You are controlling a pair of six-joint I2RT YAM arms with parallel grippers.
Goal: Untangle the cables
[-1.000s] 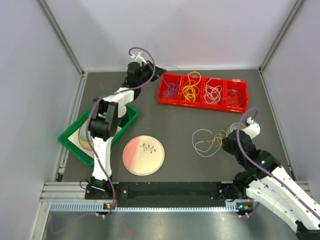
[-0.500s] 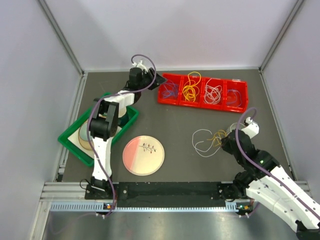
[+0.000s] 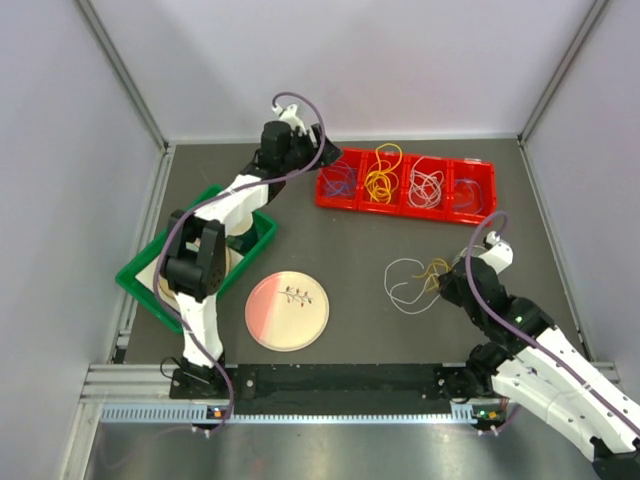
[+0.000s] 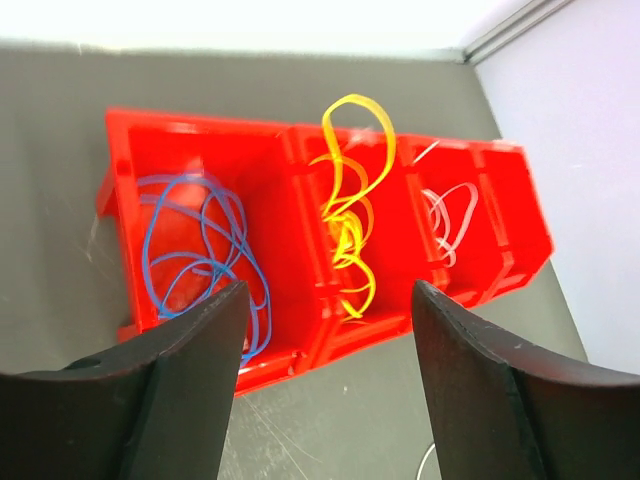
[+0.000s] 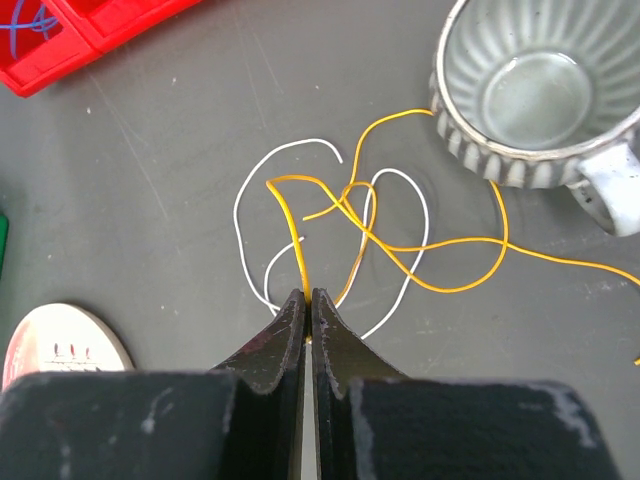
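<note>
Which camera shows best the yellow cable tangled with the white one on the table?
The right wrist view: the yellow cable lies close and sharp, crossing the white cable, and pinched partway along by the right gripper. The top view shows it small. The left wrist view does not show it.

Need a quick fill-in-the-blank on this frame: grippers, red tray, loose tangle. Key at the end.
1. The right gripper is ___ on the yellow cable.
2. The left gripper stands ___ above the red tray.
3. In the left wrist view the blue cable lies in the tray's ___ compartment.
4. The white cable on the table lies tangled with the ___ one.
Missing: shut; open; leftmost; yellow.
</note>
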